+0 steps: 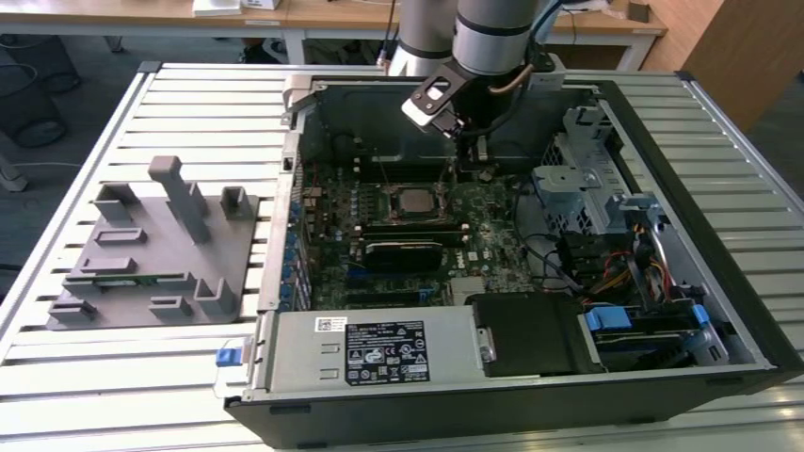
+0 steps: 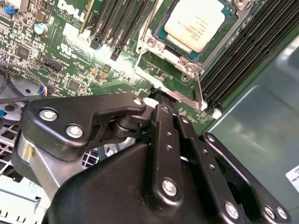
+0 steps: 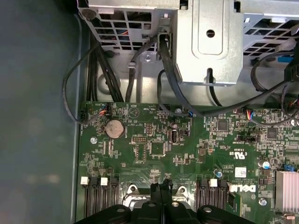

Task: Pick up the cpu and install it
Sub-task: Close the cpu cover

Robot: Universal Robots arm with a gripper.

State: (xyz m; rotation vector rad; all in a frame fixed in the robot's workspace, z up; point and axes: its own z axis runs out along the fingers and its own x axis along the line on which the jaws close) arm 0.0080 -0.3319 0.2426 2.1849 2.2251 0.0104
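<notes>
The cpu [image 1: 412, 200] is seated in the socket frame [image 2: 150, 46] on the motherboard [image 1: 484, 240], inside the open computer case [image 1: 503, 410], with its silver top left uncovered. The gripper [image 2: 163, 100] is held low over the board, just beside the frame's edge and apart from the cpu. Its fingers are pressed together, and nothing is seen between them. Contact with the frame cannot be told. A grey fixture [image 1: 145, 245] is set on the slatted table [image 1: 126, 377], at the exterior view's left.

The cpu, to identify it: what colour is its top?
Pale silver-grey cpu, best in the second wrist view.
</notes>
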